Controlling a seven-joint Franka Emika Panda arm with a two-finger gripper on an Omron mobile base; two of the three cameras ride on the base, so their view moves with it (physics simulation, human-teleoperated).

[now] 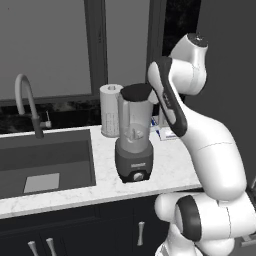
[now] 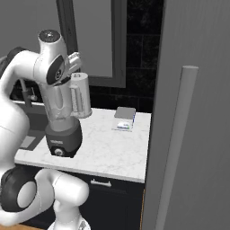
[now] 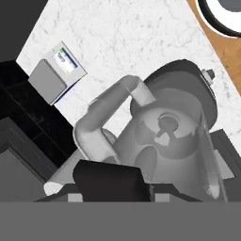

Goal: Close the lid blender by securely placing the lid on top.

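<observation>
Placement is the step I judge to be in hand: the lid [image 1: 136, 92] shows in the left base view as a dark disc at the mouth of the blender [image 1: 134, 145], which stands on the marble counter [image 1: 165, 167] between the sink [image 1: 45, 162] and the small box [image 2: 124, 118], with the paper-towel roll [image 1: 110, 109] just behind it. From that side the disc looks slightly tilted rather than flat on the rim, though I cannot be sure. My hand view looks straight down into the clear jar, past its side handle [image 3: 110, 106] to the blades at the bottom, and a dark slab [image 3: 110, 181] at the lower edge looks to be the lid sitting between the fingers. I cannot tell from any view whether the gripper [image 3: 113, 193] is pinching the lid or has let go, as the fingertips are hidden by it.

To do this well, I would centre the disc over the mouth, level it so the whole edge meets the rim, and keep the tab clear of the handle. I would press down gently and evenly; a skewed push could tip the tall jar or leave one side riding high. Only once it sits flush would I spread the fingers and lift straight up.
</observation>
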